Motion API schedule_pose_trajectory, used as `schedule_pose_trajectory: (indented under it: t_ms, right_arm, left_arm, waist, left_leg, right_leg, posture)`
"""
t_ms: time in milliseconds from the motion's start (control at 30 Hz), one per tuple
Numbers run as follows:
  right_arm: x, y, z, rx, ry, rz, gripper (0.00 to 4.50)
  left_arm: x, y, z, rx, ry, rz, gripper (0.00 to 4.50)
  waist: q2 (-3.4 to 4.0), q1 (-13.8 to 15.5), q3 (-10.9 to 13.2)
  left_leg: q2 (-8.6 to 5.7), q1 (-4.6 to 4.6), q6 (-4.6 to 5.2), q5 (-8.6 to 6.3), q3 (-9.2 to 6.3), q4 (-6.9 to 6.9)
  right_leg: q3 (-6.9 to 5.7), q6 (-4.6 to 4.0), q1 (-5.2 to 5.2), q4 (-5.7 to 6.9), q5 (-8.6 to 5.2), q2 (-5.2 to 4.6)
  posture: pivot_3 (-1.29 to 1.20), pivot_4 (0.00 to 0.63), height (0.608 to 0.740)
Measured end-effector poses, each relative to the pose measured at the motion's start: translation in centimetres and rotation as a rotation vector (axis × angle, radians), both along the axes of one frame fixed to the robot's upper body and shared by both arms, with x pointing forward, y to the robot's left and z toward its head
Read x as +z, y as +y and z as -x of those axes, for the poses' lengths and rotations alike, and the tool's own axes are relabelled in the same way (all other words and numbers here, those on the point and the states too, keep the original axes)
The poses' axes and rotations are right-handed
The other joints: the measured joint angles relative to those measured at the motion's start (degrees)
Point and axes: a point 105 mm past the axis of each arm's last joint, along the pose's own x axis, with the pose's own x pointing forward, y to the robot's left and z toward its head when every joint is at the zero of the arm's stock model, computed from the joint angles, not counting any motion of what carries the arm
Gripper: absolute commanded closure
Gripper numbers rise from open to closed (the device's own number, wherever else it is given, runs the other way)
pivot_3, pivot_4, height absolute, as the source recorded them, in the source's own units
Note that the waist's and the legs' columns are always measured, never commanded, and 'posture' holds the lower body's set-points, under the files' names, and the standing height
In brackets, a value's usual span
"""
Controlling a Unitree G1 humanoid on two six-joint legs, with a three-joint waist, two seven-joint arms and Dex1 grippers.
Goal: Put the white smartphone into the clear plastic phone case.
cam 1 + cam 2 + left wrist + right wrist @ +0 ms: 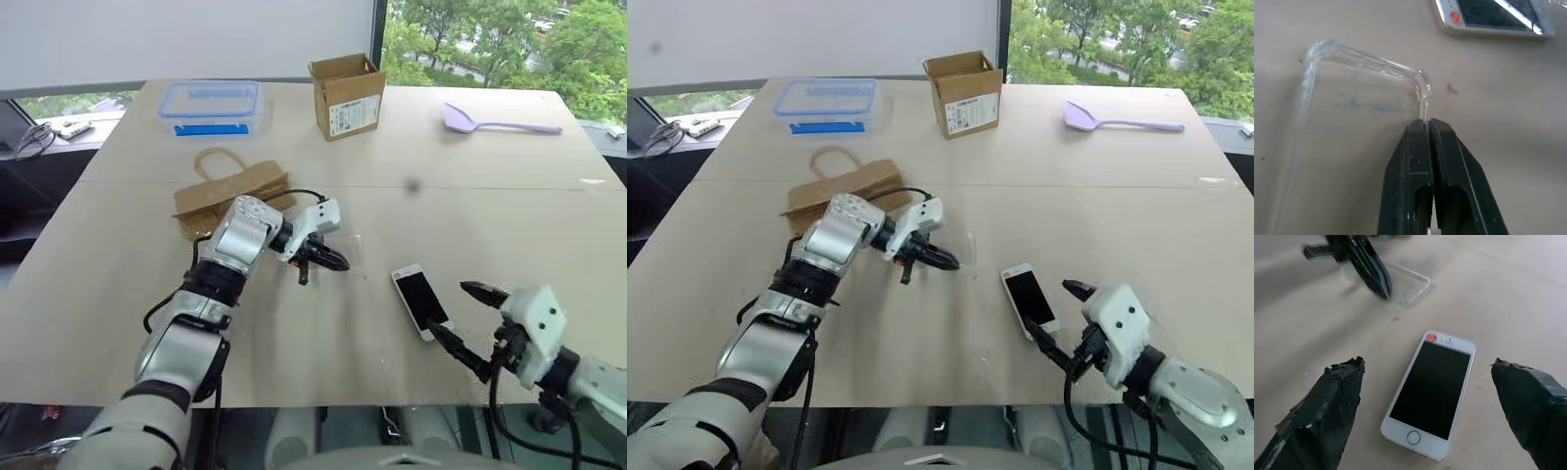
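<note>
Hovering just short of the phone (1428,401), my right gripper (468,315) stands wide open with a finger on either side of its near end, while the phone lies screen up on the table (509,206), home button toward me. Farther in, my left gripper (333,259) is pinched tight on the edge of the clear case (1361,98), near one rounded corner, the case lying on the table near the phone but apart from it. Beyond lie a paper bag (230,191), a lidded box (211,103), a carton (347,95) and a lilac spoon (495,121).

phone case (1361,98) on table (509,206) | smartphone (421,300) right of it | cardboard box (347,96) behind both
</note>
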Motion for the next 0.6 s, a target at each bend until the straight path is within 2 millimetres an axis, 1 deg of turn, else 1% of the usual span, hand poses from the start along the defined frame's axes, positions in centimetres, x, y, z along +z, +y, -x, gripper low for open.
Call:
schedule_pose_trajectory:
  t_ms: [100, 200, 300, 333, 400, 433, 467, 500, 533, 567, 600]
  right_arm:
    - [-0.9, -0.3, -0.9, -0.072, 0.048, -0.016, 0.0]
    - [-1.3, 0.2, -1.0, -0.078, 0.081, -0.032, 0.0]
    - [-2.2, 1.2, -1.0, -0.068, 0.116, -0.016, 0.0]
    - [-2.5, 1.7, -1.2, -0.073, 0.124, -0.012, 0.0]
    - [-2.8, 1.8, -1.5, -0.085, 0.128, -0.001, 0.0]
    - [-3.5, 1.7, -1.8, -0.11, 0.146, 0.024, 0.0]
    - [-3.6, 1.7, -2.0, -0.115, 0.149, 0.026, 0.0]
    - [-4.0, 2.0, -2.3, -0.124, 0.165, 0.021, 0.0]
    - [-4.6, 2.1, -2.4, -0.135, 0.192, 0.022, 0.0]
    - [-4.7, 2.1, -2.4, -0.141, 0.199, 0.023, 0.0]
    - [-4.7, 2.3, -2.7, -0.138, 0.202, 0.023, 0.0]
  left_arm:
    - [-0.5, -0.6, 0.5, 0.013, -0.001, 0.009, 3.64]
    - [-0.2, -0.9, 0.9, 0.018, 0.006, 0.036, 2.31]
    - [0.8, -0.7, 1.8, 0.028, -0.017, 0.13, 0.71]
    - [1.6, -0.4, 2.3, 0.037, -0.023, 0.184, 0.41]
    - [2.5, 0.0, 2.7, 0.041, -0.047, 0.227, 0.41]
    - [3.5, 0.7, 3.2, 0.047, -0.081, 0.269, 0.41]
    - [3.7, 1.0, 3.5, 0.049, -0.088, 0.288, 0.41]
    - [3.9, 1.8, 4.6, 0.057, -0.111, 0.347, 0.41]
    - [3.6, 2.4, 5.6, 0.056, -0.107, 0.381, 0.41]
    - [3.3, 2.9, 6.2, 0.057, -0.095, 0.39, 0.41]
    - [3.1, 3.9, 7.2, 0.055, -0.076, 0.406, 0.41]
  waist:
    - [0.02, -0.05, -0.01]
    - [0.02, -0.22, -0.01]
    - [0.03, -0.64, 0.0]
    - [0.04, -0.8, 0.0]
    - [0.04, -0.81, 0.0]
    - [0.05, -0.45, -0.01]
    - [0.05, -0.54, -0.01]
    - [0.07, -1.21, -0.04]
    - [0.08, -1.58, -0.04]
    - [0.09, -1.63, -0.02]
    - [0.01, -1.87, -0.04]
  left_leg:
    - [-0.04, -0.01, 0.01, 0.0, 0.03, 0.02]
    - [-0.05, -0.02, 0.0, 0.0, 0.06, 0.0]
    - [-0.03, 0.0, 0.0, 0.0, 0.08, -0.05]
    - [-0.01, 0.0, 0.0, 0.0, 0.05, -0.07]
    - [-0.01, 0.0, 0.0, 0.0, 0.02, -0.06]
    - [-0.03, 0.02, 0.0, 0.0, 0.04, -0.04]
    - [0.0, 0.04, 0.0, 0.0, 0.06, -0.05]
    - [0.08, 0.13, -0.01, -0.01, 0.07, -0.12]
    - [0.08, 0.19, -0.01, -0.01, 0.06, -0.14]
    - [0.07, 0.19, -0.01, -0.01, 0.07, -0.16]
    - [0.08, 0.23, -0.01, -0.01, 0.09, -0.19]
  right_leg:
    - [0.03, 0.09, 0.02, 0.0, -0.05, -0.07]
    - [0.07, 0.07, 0.01, -0.01, -0.03, -0.07]
    - [0.1, -0.07, -0.05, 0.01, 0.05, -0.03]
    - [0.07, -0.07, -0.05, 0.02, 0.04, -0.01]
    - [0.03, -0.04, -0.05, 0.01, 0.03, 0.03]
    - [0.05, 0.09, -0.01, 0.0, -0.05, 0.02]
    - [0.09, 0.09, -0.01, -0.02, -0.05, 0.0]
    - [0.25, 0.04, -0.03, -0.05, -0.02, -0.04]
    - [0.33, -0.08, -0.02, 0.01, 0.05, -0.11]
    - [0.34, -0.08, -0.03, 0.01, 0.05, -0.11]
    - [0.36, -0.08, -0.03, 0.0, 0.05, -0.08]
  posture:
    - [0.0, 0.15, 0.74]
    - [0.0, 0.15, 0.74]
    - [0.0, 0.15, 0.74]
    - [0.0, 0.15, 0.74]
    - [0.0, 0.15, 0.74]
    - [0.0, 0.15, 0.74]
    - [0.0, 0.15, 0.74]
    - [0.0, 0.15, 0.74]
    - [0.0, 0.15, 0.74]
    - [0.0, 0.15, 0.74]
    - [0.0, 0.15, 0.74]
